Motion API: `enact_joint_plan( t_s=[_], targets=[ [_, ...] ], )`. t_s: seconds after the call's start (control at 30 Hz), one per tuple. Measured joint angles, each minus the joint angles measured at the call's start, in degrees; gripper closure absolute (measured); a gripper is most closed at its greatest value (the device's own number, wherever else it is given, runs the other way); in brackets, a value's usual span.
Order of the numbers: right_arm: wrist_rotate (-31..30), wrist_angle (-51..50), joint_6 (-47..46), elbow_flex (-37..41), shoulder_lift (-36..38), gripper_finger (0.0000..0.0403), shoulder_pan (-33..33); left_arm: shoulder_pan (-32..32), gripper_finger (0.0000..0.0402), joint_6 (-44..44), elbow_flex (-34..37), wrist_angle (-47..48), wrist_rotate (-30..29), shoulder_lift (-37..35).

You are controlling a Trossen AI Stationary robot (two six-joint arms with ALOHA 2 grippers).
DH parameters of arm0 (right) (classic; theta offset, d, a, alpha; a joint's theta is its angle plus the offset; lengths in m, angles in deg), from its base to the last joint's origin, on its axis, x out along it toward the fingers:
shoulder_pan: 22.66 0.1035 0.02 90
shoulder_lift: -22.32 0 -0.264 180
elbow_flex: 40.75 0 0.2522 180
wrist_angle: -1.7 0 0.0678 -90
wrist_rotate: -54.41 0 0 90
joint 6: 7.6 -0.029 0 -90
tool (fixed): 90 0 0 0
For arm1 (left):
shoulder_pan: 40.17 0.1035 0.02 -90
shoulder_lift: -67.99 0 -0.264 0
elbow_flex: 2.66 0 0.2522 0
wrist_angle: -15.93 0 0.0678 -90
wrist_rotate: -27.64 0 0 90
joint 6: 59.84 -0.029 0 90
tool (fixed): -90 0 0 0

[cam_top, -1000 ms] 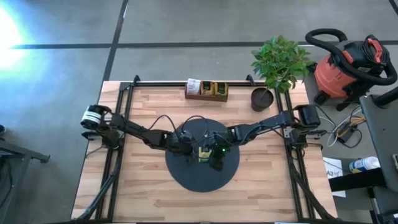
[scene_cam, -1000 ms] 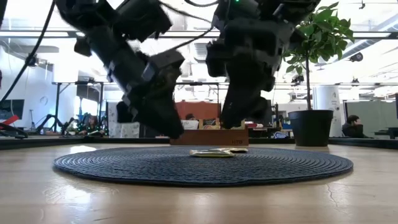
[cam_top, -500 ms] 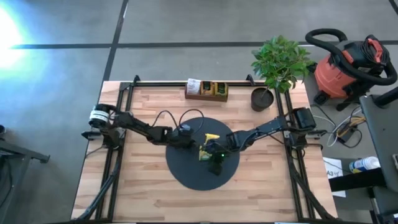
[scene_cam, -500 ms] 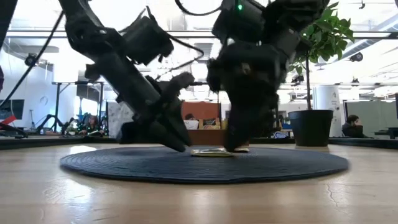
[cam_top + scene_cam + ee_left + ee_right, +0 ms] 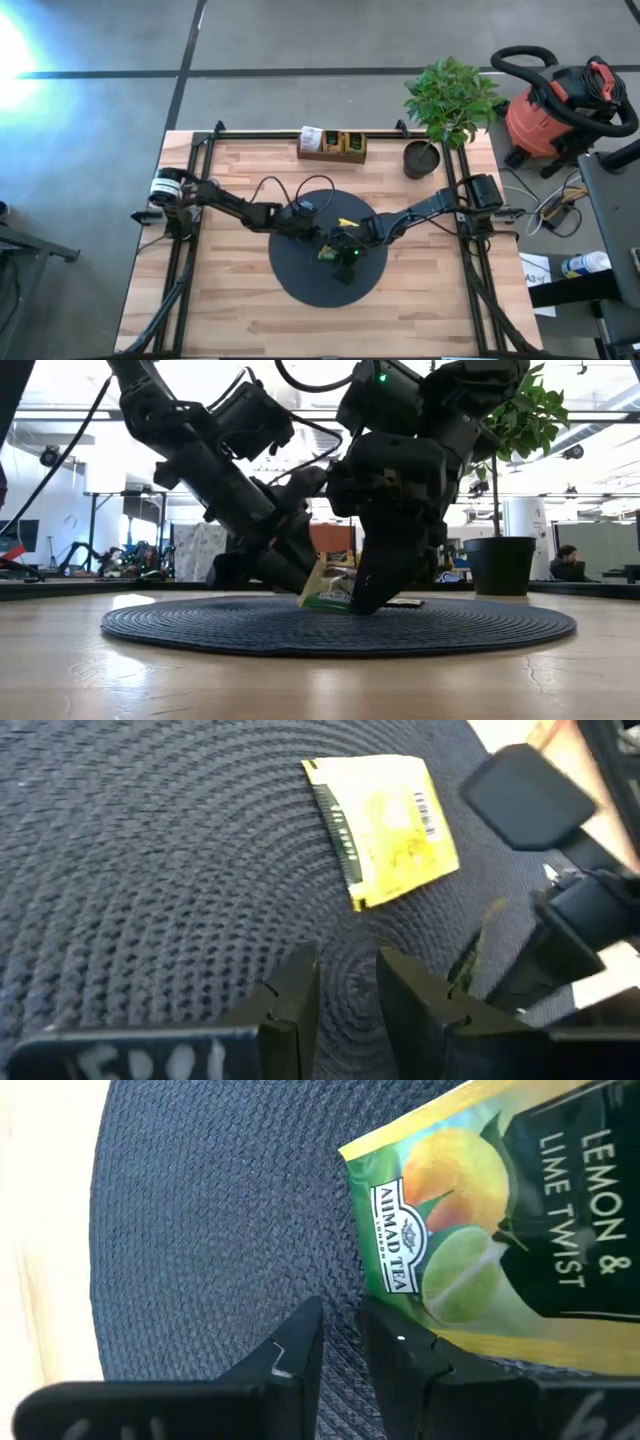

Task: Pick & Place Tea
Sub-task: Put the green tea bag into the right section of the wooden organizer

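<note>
Near the centre of the black disc (image 5: 295, 280), toward 5 o'clock: right gripper (image 5: 338, 1315), parted by a narrow slit, gripping nothing. Just beside it, tilted up on edge: green tea packet (image 5: 480, 1210). Farther, toward 11 o'clock: left gripper (image 5: 348, 960), slightly parted, empty. Beyond, at 1 o'clock, lying flat: yellow tea packet (image 5: 385, 825).

Two tea packets (image 5: 343, 221) lie on the mat (image 5: 300, 285) (plant (image 5: 450, 100) behind).
</note>
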Motion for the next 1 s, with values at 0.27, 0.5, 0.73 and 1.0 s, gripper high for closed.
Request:
enact_joint_plan(
  t_s=[0.27,0.5,0.73,1.0],
  targets=[
    [-0.2,-0.1,0.2,0.1,0.0,0.0328,0.0,2.0,0.0303,-0.8,1.3,1.4,-1.9,-2.7],
    [-1.6,-0.2,0.9,0.1,0.0,0.033,0.0,2.9,0.0303,0.2,1.8,1.8,-1.9,-2.8],
    [-1.9,0.4,1.8,0.2,0.0,0.0335,0.0,3.1,0.0303,0.8,3.6,-4.3,3.2,-2.9],
    [-1.9,0.7,1.9,0.2,0.0,0.0334,0.0,3.5,0.0303,2.6,6.6,-6.0,2.6,-3.7]
  ],
)
